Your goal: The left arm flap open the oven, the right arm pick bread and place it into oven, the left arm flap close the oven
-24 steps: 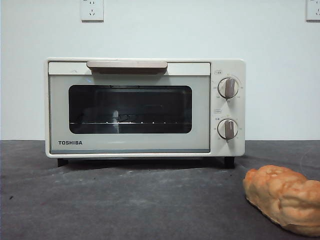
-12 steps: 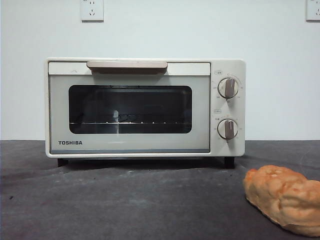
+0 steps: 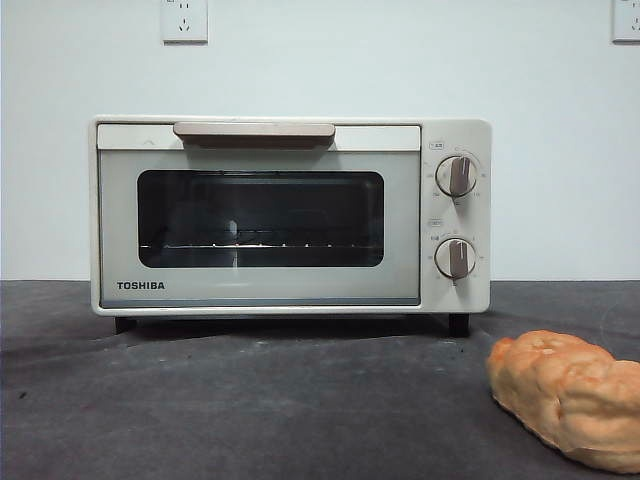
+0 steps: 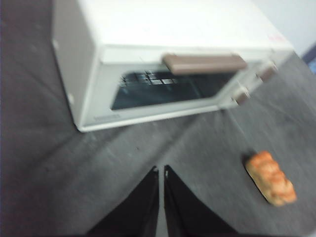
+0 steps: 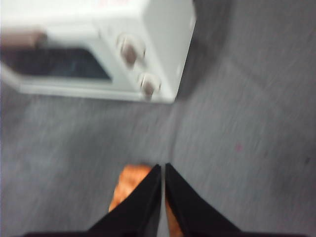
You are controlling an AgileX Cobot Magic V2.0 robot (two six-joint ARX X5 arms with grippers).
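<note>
Your oven (image 3: 290, 215) sits square in the middle of the dark grey table (image 3: 250, 410), door fully shut, the beige handle (image 3: 254, 132) running along the top edge and both knobs (image 3: 456, 176) stacked on the right panel. You can see the wire rack (image 3: 260, 245) through the glass.

The bread (image 3: 567, 398) is lying on the table in front of the oven and off to its right, well apart from it.

Your left gripper (image 4: 161, 170) hangs above the table in front of the oven door, jaws pinched together on nothing. Your right gripper (image 5: 163, 168) is clenched too, empty, held high and back from the bread, which peeks out from behind its jaws in that wrist view.
</note>
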